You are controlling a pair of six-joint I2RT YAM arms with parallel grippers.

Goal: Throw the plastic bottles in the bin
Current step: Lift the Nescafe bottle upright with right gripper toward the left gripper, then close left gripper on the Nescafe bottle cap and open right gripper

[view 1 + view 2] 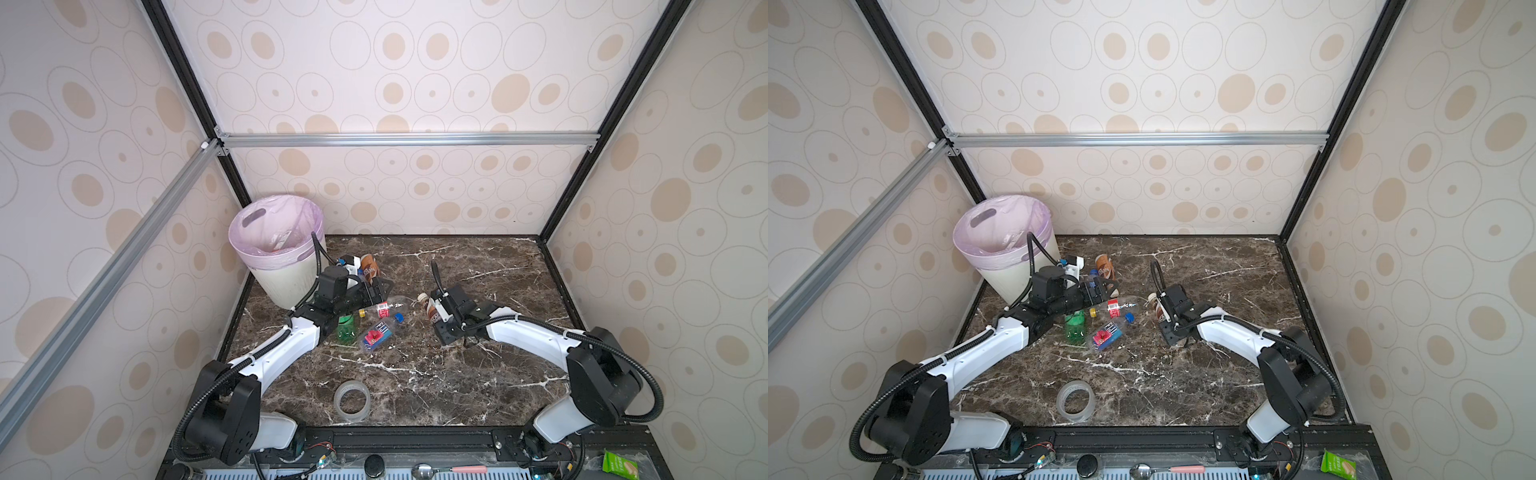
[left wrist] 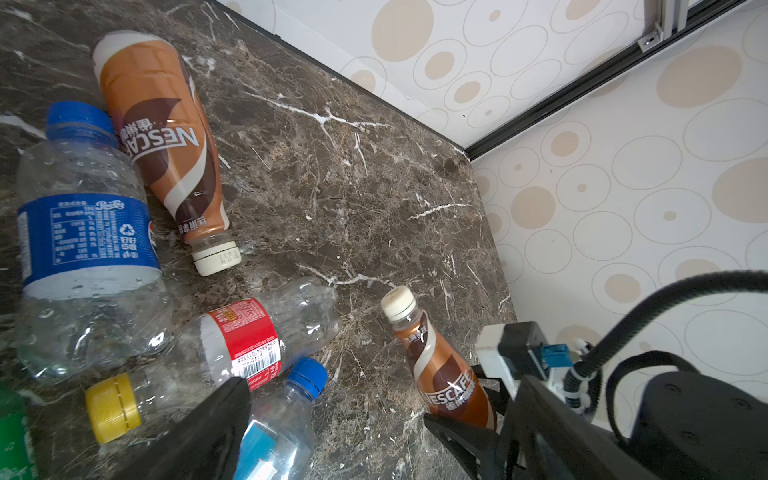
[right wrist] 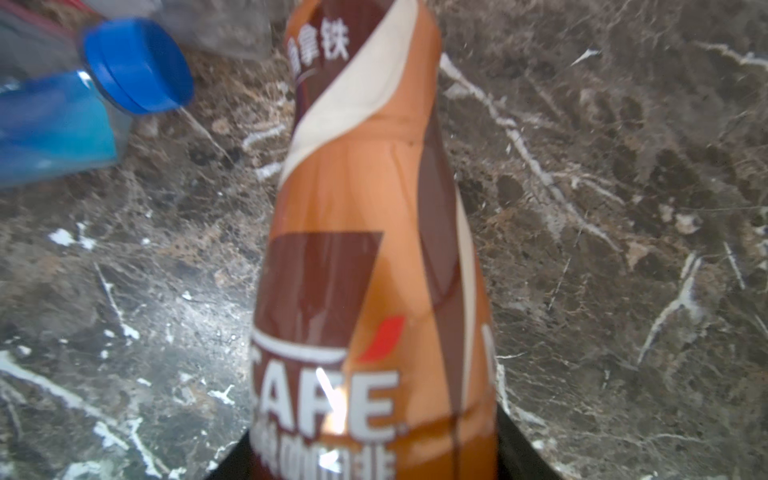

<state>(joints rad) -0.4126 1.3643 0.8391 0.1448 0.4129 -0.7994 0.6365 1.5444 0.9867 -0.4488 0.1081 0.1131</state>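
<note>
A clear tape ring (image 1: 352,401) lay untouched at lower centre of the dark marble tabletop (image 1: 457,374). Right of centre, the right gripper (image 1: 435,318) clasped a brown-wrapped plastic bottle (image 1: 428,305) low on its body, apparently for the carry. The left gripper (image 1: 384,291) hung wide open and empty over loose clear and green plastic bottles (image 1: 384,308), seemingly ready to pick. Behind it, left of centre, stood the cream-white, pink-lined round bin (image 1: 286,286).

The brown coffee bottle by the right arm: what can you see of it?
The brown-and-orange plastic coffee bottle with a cream cap wears a glossy full wrap with cream swirls, a red leaf and white Nescafé lettering. It is capped and sits between the jaws of the right tool. Its neck sticks out past them, and it is apart from the other plastic bottles. The jaws squeeze it.
</note>
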